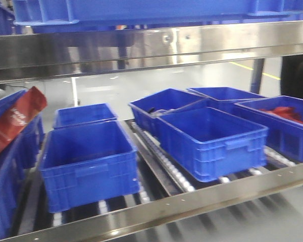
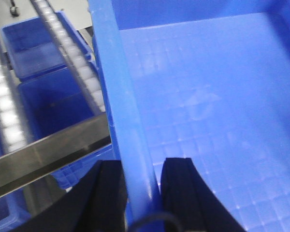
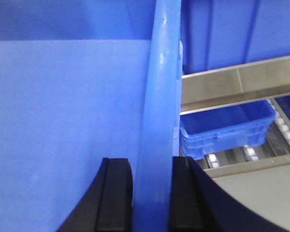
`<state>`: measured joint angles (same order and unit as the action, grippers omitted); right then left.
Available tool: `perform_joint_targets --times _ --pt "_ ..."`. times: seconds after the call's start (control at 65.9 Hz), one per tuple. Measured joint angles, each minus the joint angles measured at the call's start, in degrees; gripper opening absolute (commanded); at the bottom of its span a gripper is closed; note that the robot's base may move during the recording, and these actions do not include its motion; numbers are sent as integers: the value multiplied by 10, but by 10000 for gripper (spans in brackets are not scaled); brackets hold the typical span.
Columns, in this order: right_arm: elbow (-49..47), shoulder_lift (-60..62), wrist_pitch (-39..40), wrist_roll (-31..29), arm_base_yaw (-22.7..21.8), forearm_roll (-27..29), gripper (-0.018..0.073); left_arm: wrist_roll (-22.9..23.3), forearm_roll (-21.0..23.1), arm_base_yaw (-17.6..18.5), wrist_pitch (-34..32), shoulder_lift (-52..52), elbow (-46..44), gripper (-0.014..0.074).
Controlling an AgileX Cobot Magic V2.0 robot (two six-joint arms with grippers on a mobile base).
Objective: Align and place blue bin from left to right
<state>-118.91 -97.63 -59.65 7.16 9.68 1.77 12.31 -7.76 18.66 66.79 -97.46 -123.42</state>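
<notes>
The blue bin [image 1: 156,10] shows at the very top of the front view, above the steel shelf beam, with only its lower wall and rim in frame. In the left wrist view my left gripper [image 2: 142,166] is shut on the bin's left rim [image 2: 118,92], one black finger outside and one inside over the gridded floor [image 2: 208,96]. The right wrist view has my right gripper [image 3: 152,164] shut on the bin's right rim [image 3: 162,72], with the bin's inner wall [image 3: 63,111] to its left. Neither gripper shows in the front view.
A steel shelf beam [image 1: 141,48] runs under the held bin. Below it, several blue bins [image 1: 88,161] [image 1: 212,141] sit on roller tracks [image 1: 166,169]; the right one [image 1: 283,126] holds red items. A red package [image 1: 15,121] leans at the left. A steel rail [image 1: 192,201] fronts the rack.
</notes>
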Motion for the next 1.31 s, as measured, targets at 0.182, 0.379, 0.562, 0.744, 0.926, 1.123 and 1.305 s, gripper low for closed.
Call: perform_joint_targets --times 0.182,0.379,0.562,0.744,0.926,1.123,1.305 --pt "0 0 0 0 0 0 -151 0 0 0 0 0 0 -111" --pt "0 0 0 0 0 0 -151 0 0 0 1 0 0 -111" --pt "0 0 0 0 0 0 -151 0 0 0 1 0 0 -111" --pt "0 0 0 0 0 0 -151 0 0 0 1 0 0 -111" --pt "0 0 0 0 0 0 -151 0 0 0 1 0 0 -111" --pt "0 0 0 0 0 0 -151 0 0 0 1 0 0 -111" --pt "0 0 0 0 0 0 -151 0 0 0 1 0 0 -111"
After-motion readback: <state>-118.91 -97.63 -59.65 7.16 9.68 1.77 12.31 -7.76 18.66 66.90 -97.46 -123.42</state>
